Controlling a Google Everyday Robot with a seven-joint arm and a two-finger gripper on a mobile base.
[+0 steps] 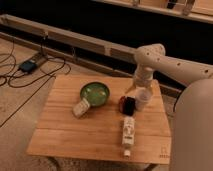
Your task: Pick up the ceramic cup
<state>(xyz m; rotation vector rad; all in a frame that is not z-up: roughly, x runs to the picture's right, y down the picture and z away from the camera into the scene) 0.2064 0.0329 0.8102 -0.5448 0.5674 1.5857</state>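
The white arm (pixel 175 65) comes in from the right of the pincer (pixel 133 89) and bends at a rounded joint (pixel 150 52) above it. The forearm (pixel 142 75) runs nearly level, pincer pointing downward.

Illumination is dim and warm-toned. The light wooden slatted table (pixel 65 130) is the brightest surface; the wall band behind it falls to near black. The white robot arm (pixel 165 62) is lit from above, its underside shaded. The gripper (pixel 137 90) hangs just above the small white ceramic cup (pixel 143 98), in the arm's soft shadow. A faint sheen shows inside the round green bowl (pixel 94 93).
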